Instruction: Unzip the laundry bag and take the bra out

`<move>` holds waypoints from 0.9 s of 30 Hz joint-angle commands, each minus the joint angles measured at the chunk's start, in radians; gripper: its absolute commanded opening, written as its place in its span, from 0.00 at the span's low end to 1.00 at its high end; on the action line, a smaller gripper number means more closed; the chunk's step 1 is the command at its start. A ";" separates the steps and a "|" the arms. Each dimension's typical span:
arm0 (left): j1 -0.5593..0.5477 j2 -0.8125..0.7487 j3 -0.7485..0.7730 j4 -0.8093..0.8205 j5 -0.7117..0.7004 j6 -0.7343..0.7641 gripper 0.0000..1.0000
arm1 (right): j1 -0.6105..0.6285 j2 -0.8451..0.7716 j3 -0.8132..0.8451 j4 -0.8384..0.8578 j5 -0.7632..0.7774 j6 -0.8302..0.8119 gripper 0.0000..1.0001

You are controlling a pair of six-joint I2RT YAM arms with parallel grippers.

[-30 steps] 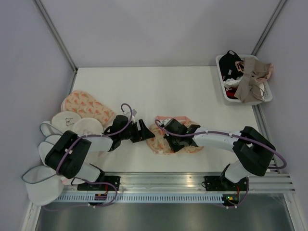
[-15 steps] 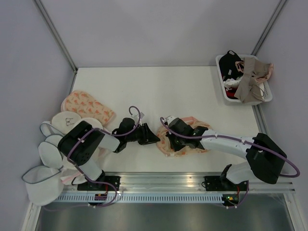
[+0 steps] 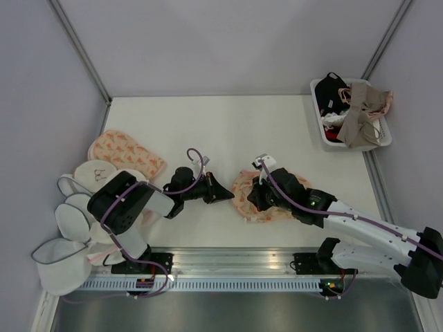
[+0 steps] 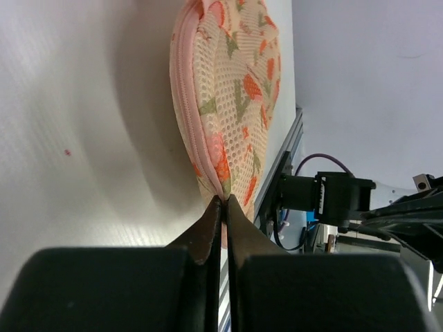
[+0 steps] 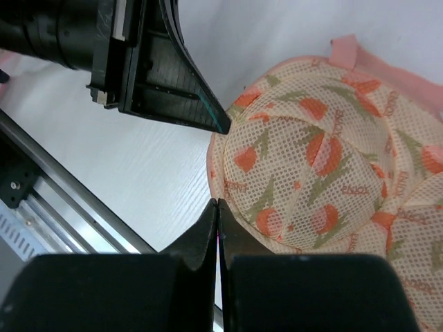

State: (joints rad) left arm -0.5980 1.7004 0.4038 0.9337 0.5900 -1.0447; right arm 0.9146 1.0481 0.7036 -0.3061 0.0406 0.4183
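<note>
The laundry bag, peach mesh with an orange carrot print and pink trim, lies at the table's front centre. My left gripper reaches in from the left and is shut on the pink zipped edge at the bag's left end. My right gripper hangs over the bag. It is shut and empty, raised clear of the bag. The puffed bag fills the right wrist view, and the left gripper touches its edge there. The bra is hidden.
A second carrot-print pouch and several round white mesh pouches lie at the left edge. A white basket of garments stands at the back right. The metal rail runs along the front.
My left gripper moved right and closed on the bag's left end. My right arm swung out to the right while its gripper stayed shut and lifted off the bag, which shifted slightly right.
</note>
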 commanded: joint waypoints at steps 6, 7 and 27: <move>-0.005 -0.284 0.128 -0.208 0.022 0.058 0.02 | 0.004 -0.111 0.005 -0.105 0.234 0.085 0.40; -0.005 -0.370 0.148 -0.270 0.013 0.083 0.02 | 0.004 -0.121 0.001 -0.103 0.249 0.094 0.45; -0.025 -0.507 0.750 -1.231 -0.150 0.529 0.02 | 0.004 -0.471 0.010 -0.323 0.581 0.277 0.59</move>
State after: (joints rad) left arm -0.6014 1.0695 1.1248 -0.2047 0.4004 -0.5941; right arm 0.9142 0.5724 0.6750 -0.5766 0.5835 0.6609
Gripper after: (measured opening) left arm 0.030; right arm 0.593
